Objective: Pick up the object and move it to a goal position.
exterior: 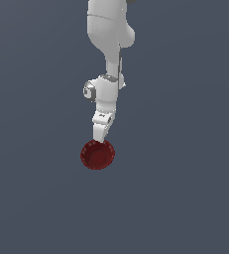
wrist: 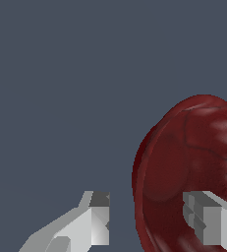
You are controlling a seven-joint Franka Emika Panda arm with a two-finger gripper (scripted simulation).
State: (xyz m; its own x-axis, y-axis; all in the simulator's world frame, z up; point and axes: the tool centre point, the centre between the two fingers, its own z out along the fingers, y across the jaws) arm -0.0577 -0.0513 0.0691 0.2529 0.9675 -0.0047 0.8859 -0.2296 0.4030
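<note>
End effector (wrist: 147,224) fingers straddling dark red bowl (wrist: 184,167) rim, no legible markings

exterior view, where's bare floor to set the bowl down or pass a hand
Bare grey surface lies on every side of the bowl: toward the exterior view's left, its right, and below the bowl. The only crowded spot is at the bowl's upper rim, where the tool and the arm above it come down.
</note>
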